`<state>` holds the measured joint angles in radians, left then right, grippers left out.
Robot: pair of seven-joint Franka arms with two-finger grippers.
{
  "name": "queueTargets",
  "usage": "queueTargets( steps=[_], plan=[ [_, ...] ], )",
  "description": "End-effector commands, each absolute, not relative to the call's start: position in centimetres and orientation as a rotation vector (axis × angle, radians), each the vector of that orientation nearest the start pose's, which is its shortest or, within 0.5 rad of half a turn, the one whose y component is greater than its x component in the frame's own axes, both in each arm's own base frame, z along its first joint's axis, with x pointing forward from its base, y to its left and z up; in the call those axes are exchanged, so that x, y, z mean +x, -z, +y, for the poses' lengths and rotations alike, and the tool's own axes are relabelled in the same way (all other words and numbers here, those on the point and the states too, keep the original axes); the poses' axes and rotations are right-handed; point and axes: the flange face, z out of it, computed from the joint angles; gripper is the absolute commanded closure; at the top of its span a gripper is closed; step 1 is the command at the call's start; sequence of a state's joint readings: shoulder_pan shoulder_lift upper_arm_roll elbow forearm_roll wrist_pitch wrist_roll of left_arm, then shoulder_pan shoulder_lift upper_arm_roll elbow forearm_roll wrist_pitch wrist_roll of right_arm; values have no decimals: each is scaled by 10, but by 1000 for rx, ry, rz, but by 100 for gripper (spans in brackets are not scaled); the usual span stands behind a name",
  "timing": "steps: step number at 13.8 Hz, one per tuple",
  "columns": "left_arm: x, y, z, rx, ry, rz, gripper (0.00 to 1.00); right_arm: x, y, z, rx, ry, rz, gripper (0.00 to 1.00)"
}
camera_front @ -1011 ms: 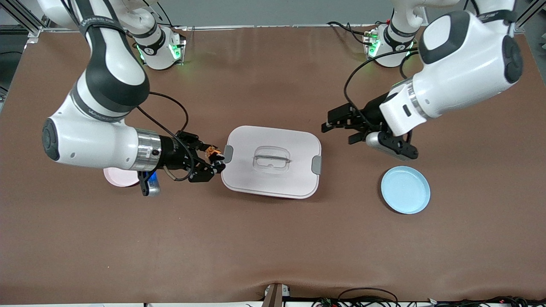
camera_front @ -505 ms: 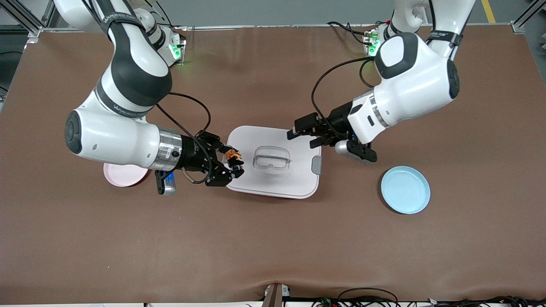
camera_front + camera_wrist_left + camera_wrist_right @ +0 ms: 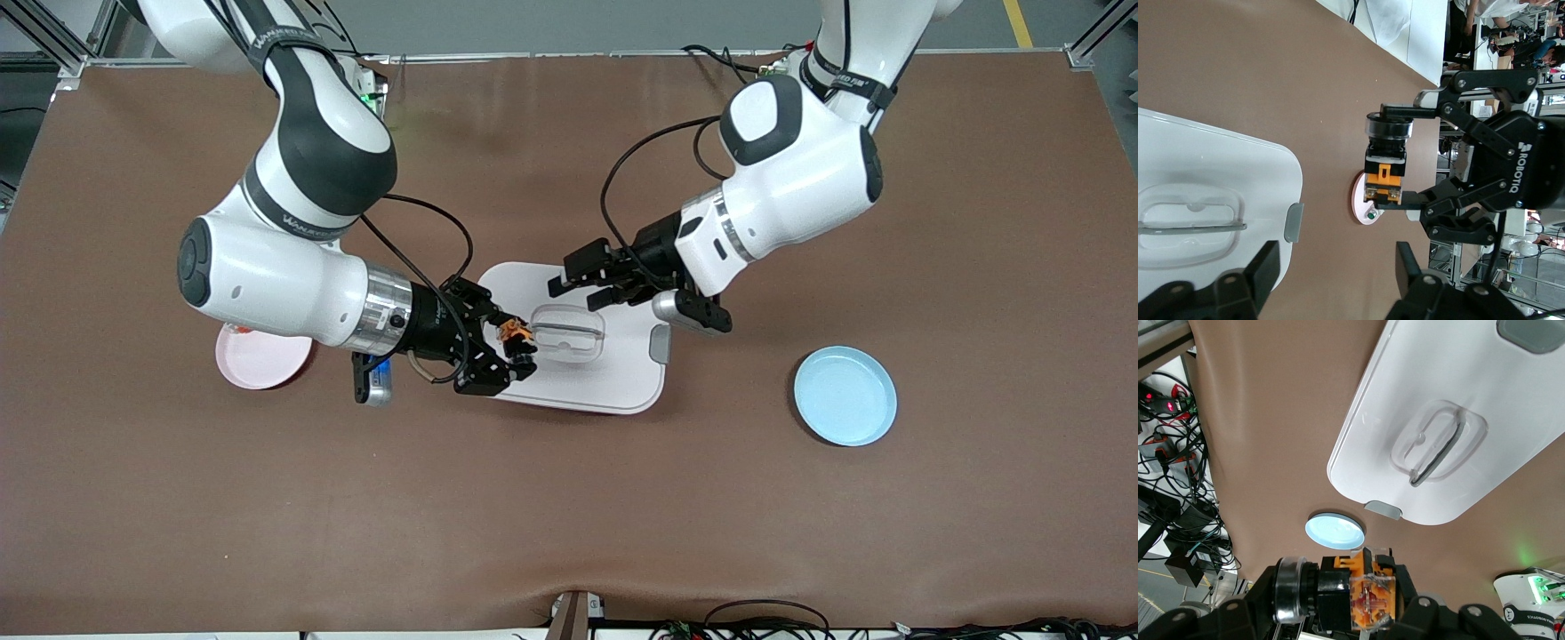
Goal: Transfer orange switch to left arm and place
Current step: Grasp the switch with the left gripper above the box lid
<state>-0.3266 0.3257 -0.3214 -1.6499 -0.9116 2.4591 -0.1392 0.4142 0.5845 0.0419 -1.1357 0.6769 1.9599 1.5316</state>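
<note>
The orange switch (image 3: 514, 332) is a black cylinder with an orange block, and my right gripper (image 3: 517, 343) is shut on it. It hangs over the white box (image 3: 622, 373), beside the clear lid handle (image 3: 569, 331). The right wrist view shows the switch (image 3: 1368, 600) clamped between the fingers, with the box (image 3: 1438, 420) below. My left gripper (image 3: 569, 274) hovers over the same lid, open with nothing between its fingers (image 3: 1408, 267), a short gap from the switch. In the left wrist view the switch (image 3: 1386, 167) faces it, apart from its tips.
A pink plate (image 3: 258, 360) lies at the right arm's end, partly under that arm, with a small white part with a green tip (image 3: 1370, 215) on it. A blue plate (image 3: 845, 396) lies toward the left arm's end.
Both arms have closed in toward each other. The right gripper carried the switch from the box's edge to over the lid. The left gripper came from beside the box to above it.
</note>
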Motion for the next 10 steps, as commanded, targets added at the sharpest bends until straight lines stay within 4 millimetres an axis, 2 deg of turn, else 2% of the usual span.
queueTargets(
  steps=[1,6,10],
  plan=[
    [576,-484,-401,2183,-127,149,26,658,-514,370,-1987,-598,1515,100],
    [581,-485,-403,2168,-150,166,28,649,-518,391,-1969,-582,1507,100],
    [583,-492,-403,2156,-162,166,28,648,-513,397,-1968,-582,1509,100]
  ],
)
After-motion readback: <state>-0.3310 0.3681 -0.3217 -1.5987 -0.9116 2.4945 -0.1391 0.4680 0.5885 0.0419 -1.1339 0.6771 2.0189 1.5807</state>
